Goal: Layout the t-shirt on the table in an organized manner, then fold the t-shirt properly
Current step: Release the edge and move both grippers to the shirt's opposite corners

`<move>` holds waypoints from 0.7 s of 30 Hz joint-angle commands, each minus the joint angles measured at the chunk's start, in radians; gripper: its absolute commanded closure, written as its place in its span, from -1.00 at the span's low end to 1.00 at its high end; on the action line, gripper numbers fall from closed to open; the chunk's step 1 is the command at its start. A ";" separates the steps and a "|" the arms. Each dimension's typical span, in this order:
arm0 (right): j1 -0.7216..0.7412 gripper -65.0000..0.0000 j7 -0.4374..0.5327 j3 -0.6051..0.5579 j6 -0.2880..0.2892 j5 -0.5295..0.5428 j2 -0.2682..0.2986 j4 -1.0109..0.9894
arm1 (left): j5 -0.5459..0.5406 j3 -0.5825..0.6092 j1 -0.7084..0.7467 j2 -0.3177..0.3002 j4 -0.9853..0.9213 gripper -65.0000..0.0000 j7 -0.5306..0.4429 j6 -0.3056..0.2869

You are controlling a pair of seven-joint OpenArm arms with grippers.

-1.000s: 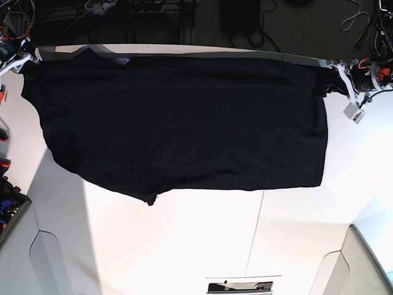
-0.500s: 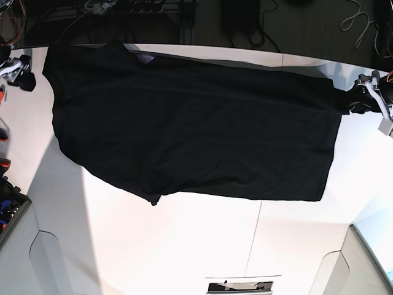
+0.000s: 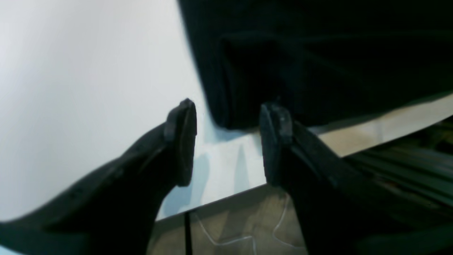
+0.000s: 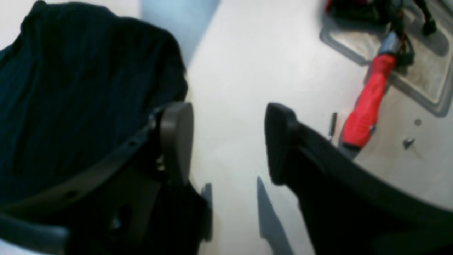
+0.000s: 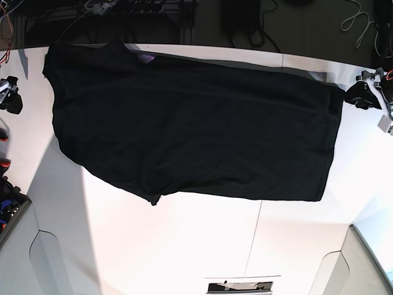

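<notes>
- Left gripper [image 3: 228,141]: jaws spread, nothing between them, tips just short of the t-shirt [image 5: 190,129] corner, near the table [image 5: 184,246] edge.
- Right gripper [image 4: 226,141]: jaws also spread, holding nothing; the shirt's bunched edge sits beside its one finger, bare table between the pads.
- T-shirt: lies spread across the table's far half, plain black side up; no graphic visible. One end reaches the far table edge, and the hem on the left gripper's side runs fairly straight.
- The shirt's near edge slants, with a small fold or tuck poking out at its lowest point. I judge layout as mostly done but not square yet.
- To do this step well: regrip at corners only, pinch a single layer, pull outward low over the table to flatten that tuck.
- Risk: the shirt's far edge is at the table edge; pull toward the table centre, not away.
- Red-handled tool [image 4: 368,102] lies beyond the right gripper, well apart from the shirt.
</notes>
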 commanded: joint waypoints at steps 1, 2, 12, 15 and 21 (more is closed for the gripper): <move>0.008 0.01 0.031 0.010 0.000 0.009 0.024 0.015 | -0.022 -0.011 -0.009 -0.032 0.014 0.02 -0.040 0.001; 0.011 0.01 0.035 0.010 0.000 0.005 0.024 0.015 | -0.025 -0.011 -0.014 -0.038 0.014 0.02 -0.060 0.001; 0.182 0.01 0.049 -0.007 -0.016 -0.047 0.030 0.004 | -0.085 0.031 -0.184 -0.049 0.027 0.02 -0.079 0.001; 0.269 0.01 0.062 -0.058 -0.016 -0.079 0.041 -0.043 | -0.072 0.091 -0.217 -0.049 0.027 0.02 -0.079 0.001; 0.492 0.01 0.156 -0.224 -0.018 -0.169 0.054 -0.328 | 0.012 0.215 -0.283 -0.048 0.027 0.02 -0.138 0.001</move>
